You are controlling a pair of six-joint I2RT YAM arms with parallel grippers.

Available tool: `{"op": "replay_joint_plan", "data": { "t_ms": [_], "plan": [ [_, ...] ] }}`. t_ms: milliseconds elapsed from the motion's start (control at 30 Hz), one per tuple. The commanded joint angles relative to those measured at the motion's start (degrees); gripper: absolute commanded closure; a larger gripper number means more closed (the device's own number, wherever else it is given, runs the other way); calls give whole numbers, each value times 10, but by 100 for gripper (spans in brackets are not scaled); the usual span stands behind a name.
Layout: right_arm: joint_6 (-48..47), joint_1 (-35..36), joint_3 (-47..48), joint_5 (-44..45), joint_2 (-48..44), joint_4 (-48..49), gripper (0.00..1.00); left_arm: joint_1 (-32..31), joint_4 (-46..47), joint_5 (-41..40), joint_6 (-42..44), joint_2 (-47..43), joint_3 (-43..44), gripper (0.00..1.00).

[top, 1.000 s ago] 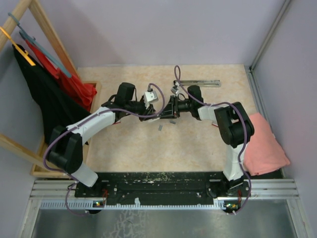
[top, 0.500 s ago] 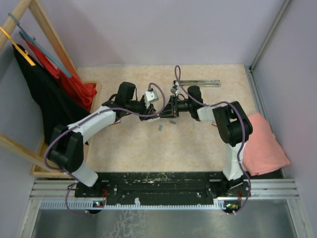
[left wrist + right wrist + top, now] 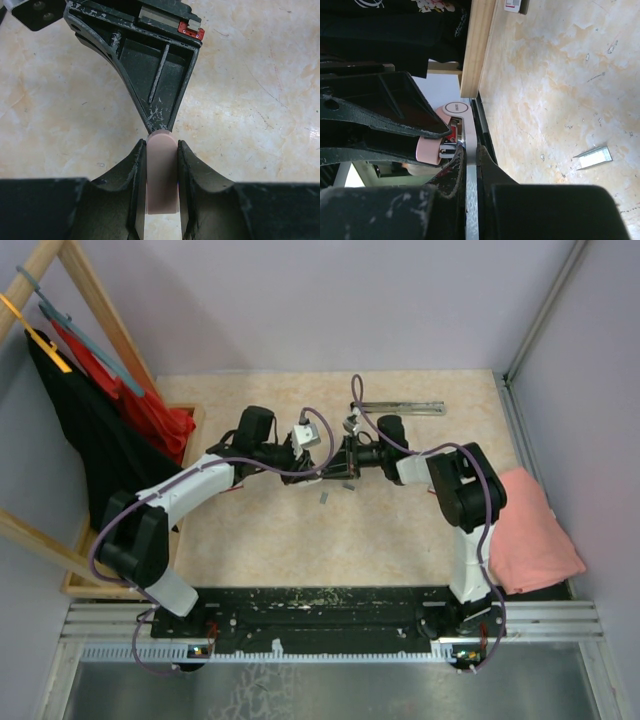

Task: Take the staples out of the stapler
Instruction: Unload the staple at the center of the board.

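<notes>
A small pink stapler (image 3: 161,170) hangs in the air between my two grippers over the middle of the table. My left gripper (image 3: 161,142) is shut on its pink body. My right gripper (image 3: 470,150) is shut on its thin white and metal arm (image 3: 468,131), with a red part showing inside. In the top view the left gripper (image 3: 316,468) and right gripper (image 3: 341,462) meet tip to tip and hide the stapler. Two short grey staple strips lie on the table just below them, one (image 3: 323,497) nearer and one (image 3: 348,483) to its right. One strip shows in the right wrist view (image 3: 594,157).
A long thin metal bar (image 3: 402,407) lies at the back of the table. A pink cloth (image 3: 535,530) lies off the right edge. A wooden rack (image 3: 100,320) with red and black clothes stands at the left. A small red-and-white box (image 3: 512,5) lies on the table.
The right arm has edged slightly to the left. The right gripper has just closed on the stapler, the left gripper stays shut on it, and the staple strips on the table have not moved.
</notes>
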Motion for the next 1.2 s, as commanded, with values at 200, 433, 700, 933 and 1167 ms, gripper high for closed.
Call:
{"op": "replay_joint_plan", "data": {
  "t_ms": [200, 433, 700, 933, 1167],
  "plan": [
    [-70, -27, 21, 63, 12, -50, 100, 25, 48, 108, -46, -36, 10, 100],
    [-45, -32, 21, 39, -1, -14, 100, 25, 55, 103, -52, -17, 10, 100],
    [-49, -61, 12, 58, -16, -26, 100, 41, 57, 103, -57, -26, 10, 100],
    [-41, -90, 8, 57, -19, -18, 100, 54, 58, 105, -56, -30, 5, 100],
    [-22, -108, 2, 49, -23, 6, 100, 65, 43, 105, -44, -24, 7, 100]
  ]
}}
